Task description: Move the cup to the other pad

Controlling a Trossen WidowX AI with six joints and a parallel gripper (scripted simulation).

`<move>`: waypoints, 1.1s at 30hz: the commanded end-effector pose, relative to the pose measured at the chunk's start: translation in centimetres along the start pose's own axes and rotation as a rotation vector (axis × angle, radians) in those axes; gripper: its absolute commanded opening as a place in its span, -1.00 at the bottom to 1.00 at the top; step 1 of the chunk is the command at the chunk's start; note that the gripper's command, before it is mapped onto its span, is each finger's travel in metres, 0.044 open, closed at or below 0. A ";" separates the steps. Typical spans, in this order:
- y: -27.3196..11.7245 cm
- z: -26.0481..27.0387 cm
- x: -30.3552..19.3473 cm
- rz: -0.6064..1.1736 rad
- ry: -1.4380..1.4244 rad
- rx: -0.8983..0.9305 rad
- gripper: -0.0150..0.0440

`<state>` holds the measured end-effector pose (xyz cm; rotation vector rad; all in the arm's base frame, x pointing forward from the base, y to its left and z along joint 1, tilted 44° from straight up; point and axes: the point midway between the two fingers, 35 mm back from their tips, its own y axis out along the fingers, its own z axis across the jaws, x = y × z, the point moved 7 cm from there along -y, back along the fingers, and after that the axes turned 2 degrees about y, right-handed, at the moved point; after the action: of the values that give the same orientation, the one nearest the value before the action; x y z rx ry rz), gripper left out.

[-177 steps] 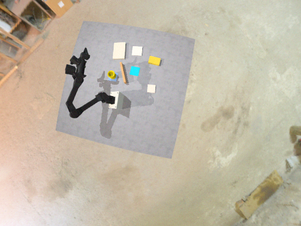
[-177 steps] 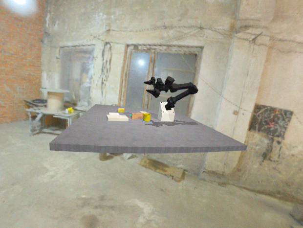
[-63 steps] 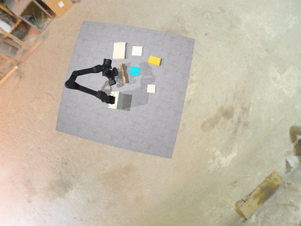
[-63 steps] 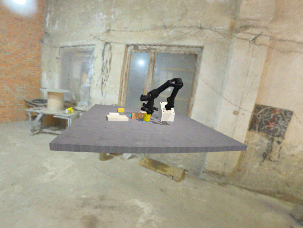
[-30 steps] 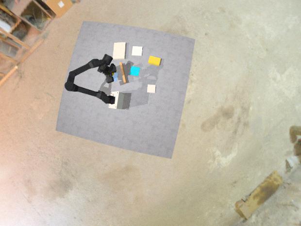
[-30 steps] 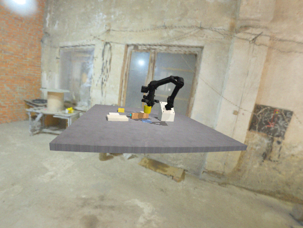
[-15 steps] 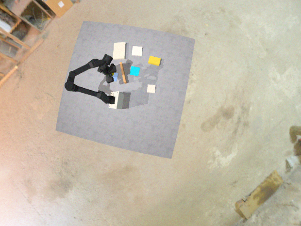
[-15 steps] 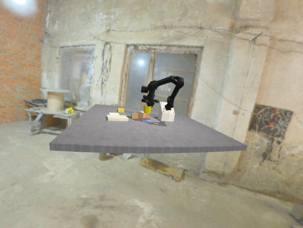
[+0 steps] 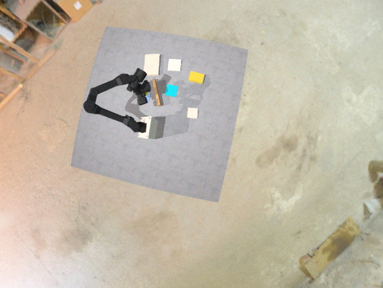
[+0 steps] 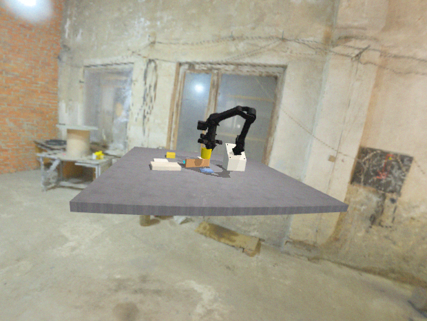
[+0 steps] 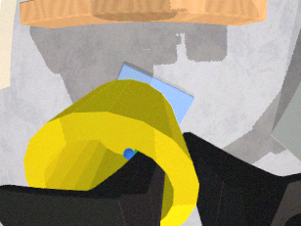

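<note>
Cup [image 11: 110, 151] yellow, upright, blue marble [image 11: 129, 153] inside.

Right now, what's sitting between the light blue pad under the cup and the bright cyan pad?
A long wooden bar lies on the table between the light blue pad and the cyan pad. The top view shows it best.

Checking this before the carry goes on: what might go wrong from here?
1. The pincer pinches only the yellow cup's rim, so the cup may slip or tilt and spill the blue marble.
2. The wooden bar lies between the cup and the cyan pad; a low carry may hit it.
</note>
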<state>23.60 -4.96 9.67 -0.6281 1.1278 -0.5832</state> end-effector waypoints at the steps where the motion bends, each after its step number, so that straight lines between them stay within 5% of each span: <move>1: 0.0 0.0 1.0 -0.004 -0.002 -0.005 -0.49; 33: -0.3 -0.2 6.9 -0.008 -0.005 -0.005 -0.49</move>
<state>25.39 -9.55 6.01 -0.6324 1.1228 -0.5867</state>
